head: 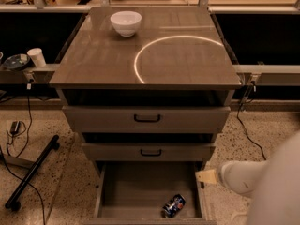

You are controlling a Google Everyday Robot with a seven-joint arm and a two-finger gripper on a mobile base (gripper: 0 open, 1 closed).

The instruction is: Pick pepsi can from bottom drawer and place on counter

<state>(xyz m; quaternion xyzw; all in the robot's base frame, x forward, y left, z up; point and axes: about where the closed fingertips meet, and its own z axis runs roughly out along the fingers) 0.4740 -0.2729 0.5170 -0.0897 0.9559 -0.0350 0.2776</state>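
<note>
**Fingers unreadable; can lying loose at the drawer's front right**

Fingers first: I cannot tell from this view whether they stand apart or together; the gripper [206, 176] shows only as one pale wedge at the end of the white arm [243, 177], hanging by the right rim of the bottom drawer [140, 191], which is pulled fully out. The pepsi can [173, 205] lies on its side on the drawer floor, toward the front right corner, set on a diagonal, near the right wall but apart from the gripper and lower than it.

My read on handling: a small drink can, light, thin-walled and smooth, so it should dent under a hard squeeze and roll if nudged on that flat floor; I would take it across the middle of the barrel, jaws square to its long axis, not by the silver ends; the nearby wall leaves little room on that side. The counter [108, 60] has bare surface in front of the white bowl [125, 22].
</note>
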